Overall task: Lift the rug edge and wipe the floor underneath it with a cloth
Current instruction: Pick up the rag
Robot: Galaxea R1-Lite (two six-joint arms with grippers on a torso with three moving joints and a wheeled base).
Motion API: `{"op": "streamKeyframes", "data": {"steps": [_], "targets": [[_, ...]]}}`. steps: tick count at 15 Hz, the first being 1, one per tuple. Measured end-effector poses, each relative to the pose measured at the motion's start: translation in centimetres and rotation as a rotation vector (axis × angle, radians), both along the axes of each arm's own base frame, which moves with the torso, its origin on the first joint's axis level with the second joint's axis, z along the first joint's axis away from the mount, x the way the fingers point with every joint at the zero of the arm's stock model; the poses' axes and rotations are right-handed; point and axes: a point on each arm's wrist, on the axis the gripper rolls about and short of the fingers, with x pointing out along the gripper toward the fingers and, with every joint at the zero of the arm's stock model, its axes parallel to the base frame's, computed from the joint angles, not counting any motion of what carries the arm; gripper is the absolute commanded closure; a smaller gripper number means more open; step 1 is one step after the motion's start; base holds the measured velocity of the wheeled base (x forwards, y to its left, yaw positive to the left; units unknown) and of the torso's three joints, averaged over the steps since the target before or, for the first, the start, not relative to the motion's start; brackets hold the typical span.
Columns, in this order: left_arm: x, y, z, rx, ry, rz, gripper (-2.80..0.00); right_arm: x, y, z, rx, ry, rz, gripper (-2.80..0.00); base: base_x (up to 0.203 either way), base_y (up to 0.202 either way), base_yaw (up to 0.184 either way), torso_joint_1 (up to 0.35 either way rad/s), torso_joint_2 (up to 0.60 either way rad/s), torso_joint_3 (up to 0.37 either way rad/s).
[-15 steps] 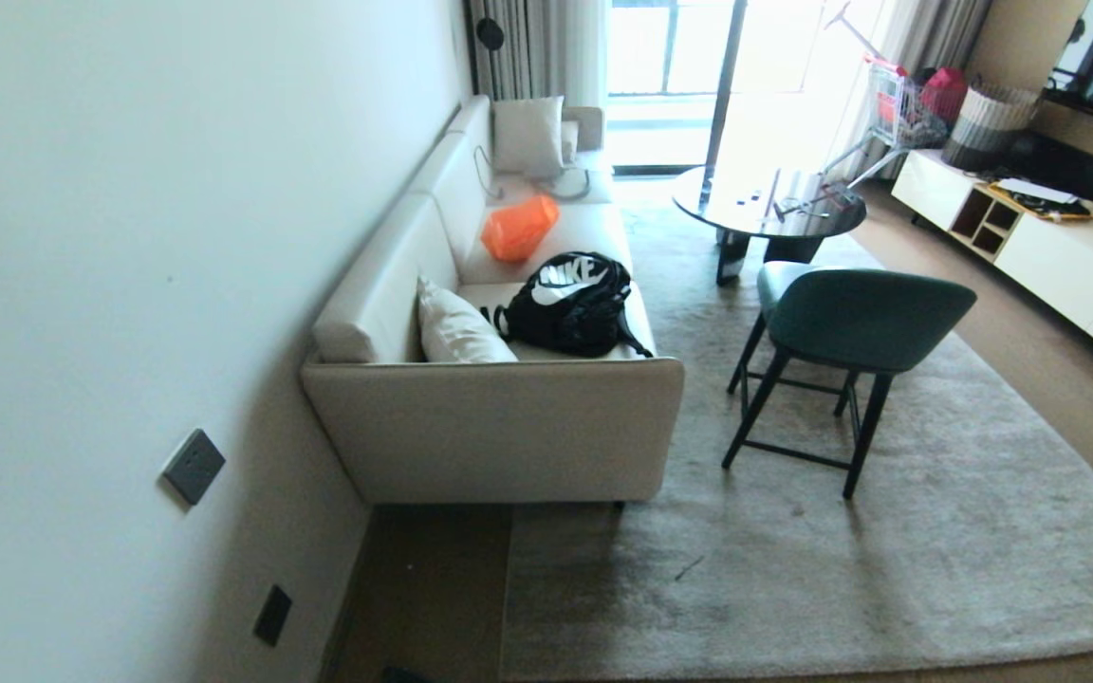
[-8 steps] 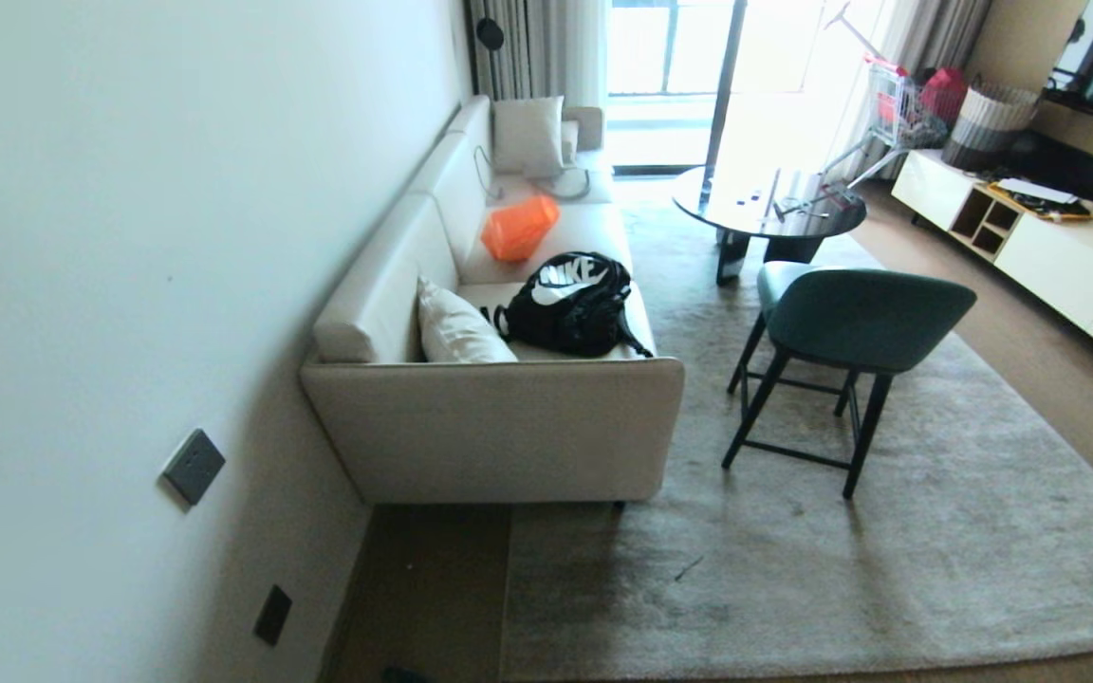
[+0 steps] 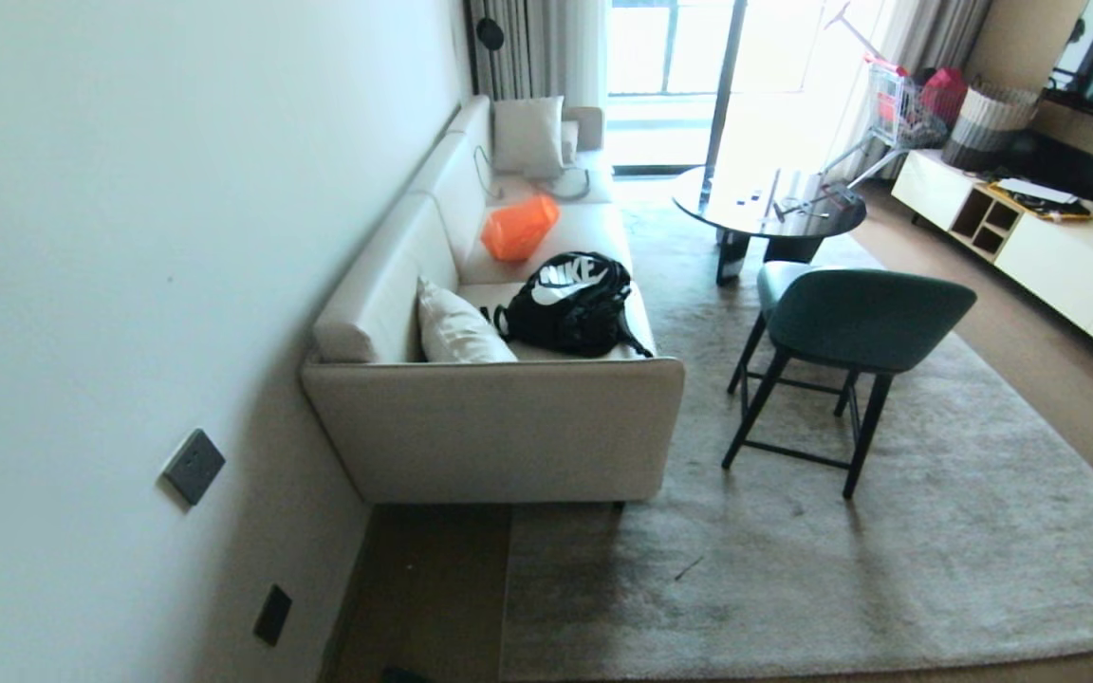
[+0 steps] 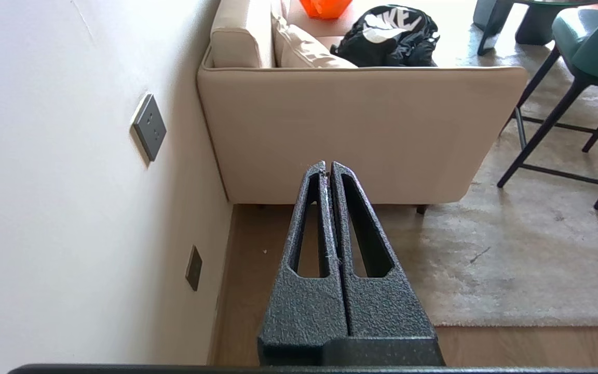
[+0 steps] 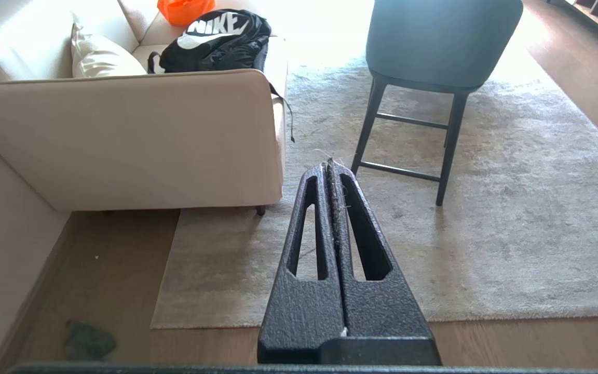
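Both the left hand [image 4: 328, 165] and right hand [image 5: 331, 163] are sitting closed and empty. The cloth [image 5: 89, 340], lying on the floor [image 5: 96, 270] below and left of the right hand, looks soft and light. The rug edge [image 5: 166, 291] ahead looks limp but heavy; pinching its corner seems best.

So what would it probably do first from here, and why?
Probably send the right gripper down to pick up the cloth. The small grey piece lies on the bare floor near the wall, just off the rug edge, which lies flat. Both grippers are shut and empty, the left gripper too, so wiping needs the cloth first.
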Motion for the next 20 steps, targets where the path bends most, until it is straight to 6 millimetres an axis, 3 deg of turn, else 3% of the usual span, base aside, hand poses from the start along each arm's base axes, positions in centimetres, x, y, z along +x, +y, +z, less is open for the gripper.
{"op": "streamKeyframes", "data": {"steps": [20], "targets": [[0.00,0.00,0.00,0.000,0.000,0.000,0.00,0.00,0.00,0.00,-0.001,0.000,-0.001,0.00,0.000,0.000,0.000,0.000,0.00,0.000]]}}
